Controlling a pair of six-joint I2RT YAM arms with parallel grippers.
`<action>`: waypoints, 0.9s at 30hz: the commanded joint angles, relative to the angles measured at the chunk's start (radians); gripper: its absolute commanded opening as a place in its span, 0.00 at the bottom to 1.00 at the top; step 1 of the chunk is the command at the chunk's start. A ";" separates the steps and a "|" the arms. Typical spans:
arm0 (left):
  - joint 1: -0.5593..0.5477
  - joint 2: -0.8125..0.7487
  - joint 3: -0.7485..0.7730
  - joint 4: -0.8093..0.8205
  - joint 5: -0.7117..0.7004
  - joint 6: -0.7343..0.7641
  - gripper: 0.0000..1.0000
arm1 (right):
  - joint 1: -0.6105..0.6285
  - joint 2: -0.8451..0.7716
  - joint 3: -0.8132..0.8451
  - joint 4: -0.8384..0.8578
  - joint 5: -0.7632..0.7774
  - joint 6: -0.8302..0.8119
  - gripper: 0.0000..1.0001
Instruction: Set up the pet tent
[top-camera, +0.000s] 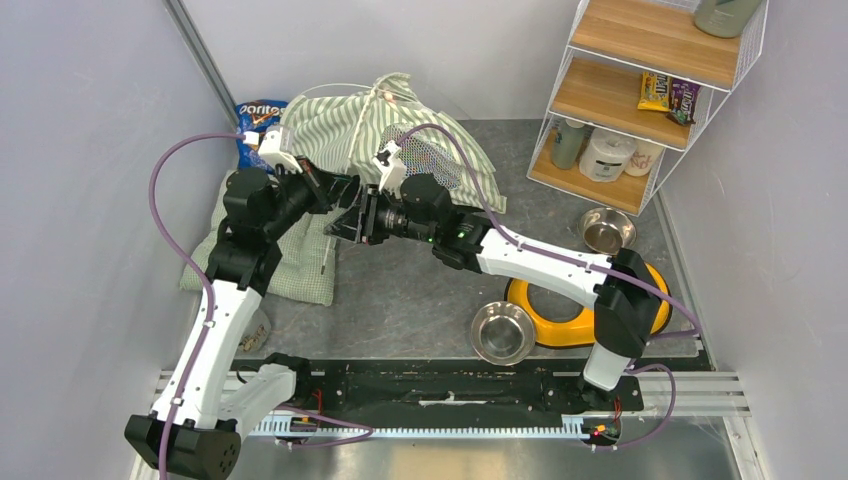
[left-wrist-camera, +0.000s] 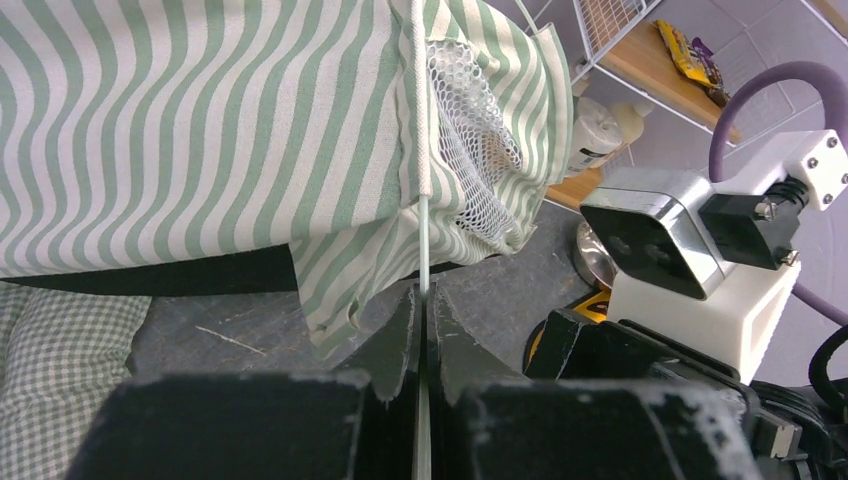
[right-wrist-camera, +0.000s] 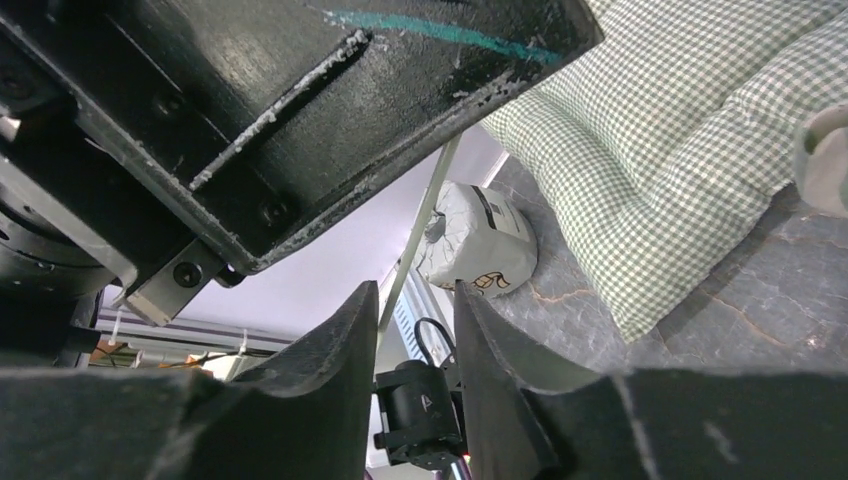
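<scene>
At the far left corner of the table (top-camera: 420, 290): the pet tent (top-camera: 385, 125), slumped in a heap, green-and-white stripes uppermost, white mesh panel (top-camera: 435, 160) toward the right. Just beside it at the back edge, a blue chip bag (top-camera: 260, 118). In front of the tent, along the left edge, a pale green checked cushion (top-camera: 300, 265), flat on the table, with a grey packet (right-wrist-camera: 480, 250) near its front end.

Pressed together on a thin white pole (left-wrist-camera: 423, 235): the left gripper (left-wrist-camera: 422, 320), just below the tent's striped hem. From that pinch, pole straight up into a sleeve along a seam, beside the mesh.

Close under the left gripper, the right gripper (right-wrist-camera: 412, 330), fingers (right-wrist-camera: 335, 350) spread apart, the same pole running down into the gap between them. Touching a finger or not: cannot tell. From overhead, both grippers nose to nose just in front of the tent.

Toward the near right edge: a yellow bowl holder (top-camera: 560, 325), partly hidden under the right arm. Against its left side, a steel bowl (top-camera: 502, 332). Behind it, a second steel bowl (top-camera: 606, 230), near a wire shelf rack (top-camera: 640, 100) at the far right corner.
</scene>
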 joint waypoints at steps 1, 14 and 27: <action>0.003 0.011 0.002 0.070 0.023 -0.028 0.02 | 0.009 0.019 0.062 0.026 0.031 0.035 0.35; 0.003 -0.007 -0.017 0.063 0.036 -0.015 0.02 | 0.009 0.039 0.073 0.031 0.020 0.082 0.04; 0.003 -0.006 0.106 0.000 0.044 0.092 0.58 | -0.022 -0.037 0.047 0.031 -0.036 0.294 0.00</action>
